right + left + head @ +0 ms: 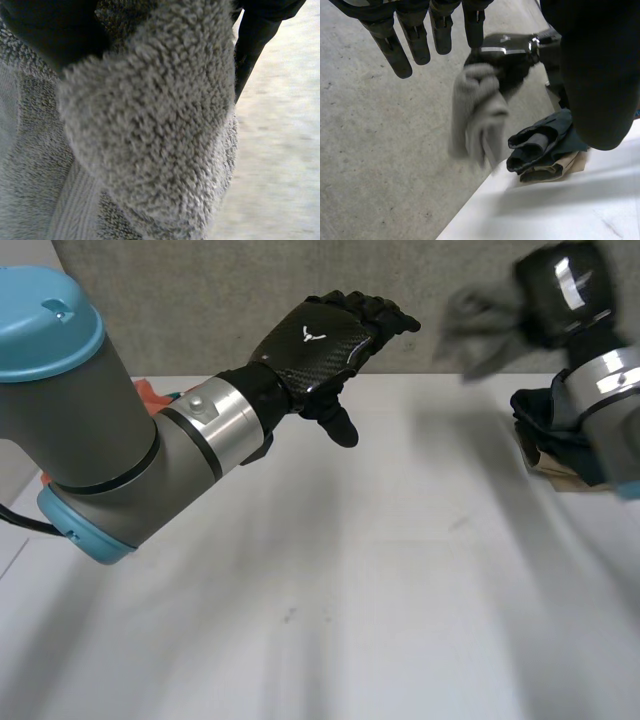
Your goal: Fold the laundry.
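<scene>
Grips a grey terry towel point(480, 330) in the right hand point(565, 290), high in the air beyond the far right part of the white desk point(380, 590). Clamps black fingers tight round the top of the bunched cloth, as seen from the left wrist, and lets the rest hang in loose folds over the grey floor point(370, 150), just clear of the desk's edge. Presses the thick looped pile close against the palm in the right wrist view, one dark finger running alongside the cloth.

Holds the left hand point(320, 340) out level above the desk's far edge, near the middle and well apart from the towel. Spreads its fingers straight and relaxed, thumb angled down toward the desk top, palm wide and clasping no cloth.

Has a small heap of dark clothes point(545, 430) on the far right edge of the desk, under the right arm point(605, 380). Stacks crumpled navy cloth, with a grey cuff-like roll, on top of a flat tan piece. Lies near the hanging towel, lower and to one side, apart from it.

Shows a scrap of orange-red point(150, 395) at the desk's far left, mostly hidden behind the left arm point(90, 430); cannot tell what it is.
</scene>
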Motion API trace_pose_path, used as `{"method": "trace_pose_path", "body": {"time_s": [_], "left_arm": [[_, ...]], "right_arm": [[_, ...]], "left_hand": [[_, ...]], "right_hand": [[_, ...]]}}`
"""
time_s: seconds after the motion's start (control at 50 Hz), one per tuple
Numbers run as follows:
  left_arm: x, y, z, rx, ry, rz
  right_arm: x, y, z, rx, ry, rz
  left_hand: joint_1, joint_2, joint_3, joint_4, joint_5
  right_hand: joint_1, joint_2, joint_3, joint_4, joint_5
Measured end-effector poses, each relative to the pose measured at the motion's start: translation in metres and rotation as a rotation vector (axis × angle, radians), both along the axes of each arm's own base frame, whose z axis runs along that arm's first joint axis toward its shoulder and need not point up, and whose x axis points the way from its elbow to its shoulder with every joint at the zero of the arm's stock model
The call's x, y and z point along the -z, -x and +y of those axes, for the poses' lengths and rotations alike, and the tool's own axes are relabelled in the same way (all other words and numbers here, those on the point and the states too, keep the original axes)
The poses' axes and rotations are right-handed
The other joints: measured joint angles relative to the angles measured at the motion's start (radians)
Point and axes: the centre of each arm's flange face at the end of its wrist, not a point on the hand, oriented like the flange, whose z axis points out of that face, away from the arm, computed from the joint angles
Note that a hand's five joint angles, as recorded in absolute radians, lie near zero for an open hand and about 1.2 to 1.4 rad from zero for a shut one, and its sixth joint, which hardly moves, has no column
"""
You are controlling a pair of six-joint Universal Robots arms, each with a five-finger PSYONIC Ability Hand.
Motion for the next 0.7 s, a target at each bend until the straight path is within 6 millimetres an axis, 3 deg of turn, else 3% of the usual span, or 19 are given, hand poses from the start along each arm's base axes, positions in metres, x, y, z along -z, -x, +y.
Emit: {"method": "trace_pose_path", "body": {"time_s": [0.06, 0.08, 0.1, 0.14, 0.18, 0.2, 0.24, 0.26, 0.28, 0.32, 0.34, 0.38, 0.42, 0.52, 0.6, 0.64, 0.7], "left_arm": [[0.001, 0.000, 0.000, 0.003, -0.007, 0.002], [0.002, 0.000, 0.001, 0.005, -0.011, 0.001], [0.002, 0.000, 0.001, 0.005, -0.012, 0.001], [0.004, 0.001, 0.001, 0.008, -0.018, -0.003], [0.006, 0.001, 0.001, 0.010, -0.022, -0.006], [0.008, 0.002, 0.002, 0.011, -0.026, -0.010], [0.010, 0.002, 0.002, 0.011, -0.031, -0.014], [0.013, 0.002, 0.002, 0.012, -0.037, -0.019], [0.013, 0.002, 0.002, 0.012, -0.037, -0.019], [0.018, 0.003, 0.002, 0.012, -0.048, -0.029], [0.019, 0.003, 0.002, 0.012, -0.049, -0.030], [0.023, 0.003, 0.002, 0.011, -0.058, -0.037], [0.026, 0.003, 0.002, 0.011, -0.064, -0.041], [0.031, 0.004, 0.003, 0.012, -0.075, -0.049], [0.032, 0.004, 0.004, 0.013, -0.079, -0.051], [0.033, 0.004, 0.004, 0.013, -0.080, -0.052], [0.032, 0.004, 0.004, 0.013, -0.079, -0.052]], "right_arm": [[-0.013, 0.031, -0.024, 0.019, 0.054, -0.068], [-0.017, 0.055, -0.040, 0.031, 0.087, -0.108], [-0.018, 0.059, -0.043, 0.034, 0.090, -0.115], [-0.014, 0.095, -0.065, 0.052, 0.119, -0.153], [-0.006, 0.115, -0.077, 0.057, 0.127, -0.163], [0.006, 0.132, -0.089, 0.058, 0.124, -0.162], [0.019, 0.146, -0.098, 0.055, 0.115, -0.156], [0.040, 0.162, -0.109, 0.049, 0.093, -0.143], [0.040, 0.162, -0.109, 0.049, 0.093, -0.143], [0.084, 0.184, -0.122, 0.032, 0.030, -0.117], [0.088, 0.186, -0.123, 0.031, 0.023, -0.115], [0.125, 0.202, -0.127, 0.024, -0.040, -0.101], [0.148, 0.212, -0.127, 0.025, -0.083, -0.096], [0.181, 0.233, -0.122, 0.031, -0.151, -0.089], [0.187, 0.242, -0.117, 0.017, -0.170, -0.070], [0.184, 0.243, -0.114, 0.009, -0.173, -0.060], [0.171, 0.243, -0.110, 0.005, -0.180, -0.058]], "left_hand": [[0.000, 0.000, 0.000, 0.000, 0.000], [0.000, 0.000, 0.000, 0.000, 0.000], [0.000, 0.000, 0.000, 0.000, 0.000], [0.000, 0.000, 0.000, 0.000, 0.000], [0.000, 0.000, 0.000, 0.000, 0.000], [0.000, 0.000, 0.000, 0.000, 0.000], [0.000, 0.000, 0.000, 0.000, 0.000], [0.000, 0.000, 0.000, 0.000, 0.000], [0.000, 0.000, 0.000, 0.000, 0.000], [0.000, 0.000, 0.000, 0.000, 0.000], [0.000, 0.000, 0.000, 0.000, 0.000], [0.000, 0.000, 0.000, 0.000, 0.000], [0.000, 0.000, 0.000, 0.000, 0.000], [0.000, 0.000, 0.000, 0.000, 0.000], [0.000, 0.000, 0.000, 0.000, 0.000], [0.000, 0.000, 0.000, 0.000, 0.000], [0.000, 0.000, 0.000, 0.000, 0.000]], "right_hand": [[0.000, 0.000, 0.000, 0.003, 0.000], [0.000, 0.000, 0.000, 0.004, 0.000], [0.000, 0.000, 0.000, 0.004, 0.000], [0.000, 0.000, 0.000, 0.004, 0.000], [0.000, 0.000, 0.000, 0.004, 0.000], [0.000, 0.000, 0.000, 0.004, 0.000], [0.000, 0.000, 0.001, 0.004, 0.000], [0.000, 0.000, 0.004, 0.006, 0.000], [0.000, 0.000, 0.004, 0.006, 0.000], [0.000, 0.000, 0.004, 0.007, 0.000], [0.000, 0.000, 0.004, 0.007, 0.000], [0.000, 0.000, 0.004, 0.007, 0.000], [0.000, 0.000, 0.004, 0.007, 0.000], [0.000, 0.000, 0.004, 0.007, 0.025], [-0.004, -0.021, -0.021, -0.026, 0.012], [-0.135, -0.235, -0.240, -0.262, -0.165], [-0.623, -0.747, -0.724, -0.755, -0.647]]}}
